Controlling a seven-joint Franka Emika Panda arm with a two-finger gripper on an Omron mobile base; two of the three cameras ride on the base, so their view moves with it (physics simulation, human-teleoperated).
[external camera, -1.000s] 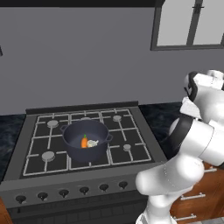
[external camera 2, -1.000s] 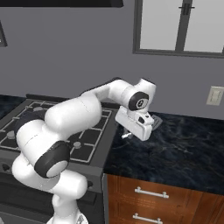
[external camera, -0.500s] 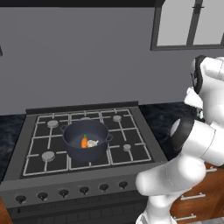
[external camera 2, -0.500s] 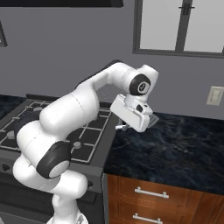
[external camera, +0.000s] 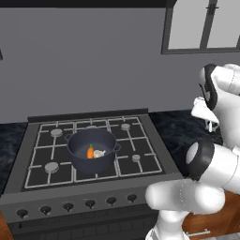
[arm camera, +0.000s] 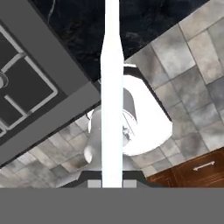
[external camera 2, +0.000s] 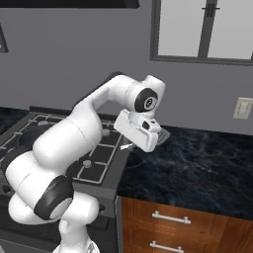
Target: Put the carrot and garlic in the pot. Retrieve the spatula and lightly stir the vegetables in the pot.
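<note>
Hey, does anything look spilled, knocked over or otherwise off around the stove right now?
Nothing stands out. The pot sits upright on the stove with the carrot and garlic inside, and the gripper is shut on the spatula.

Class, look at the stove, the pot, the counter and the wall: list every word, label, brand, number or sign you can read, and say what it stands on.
None can be read.
The stove knobs carry no readable marks.
The pot is plain.
The wall plate is blank.
The robot arm bears no lettering.
</note>
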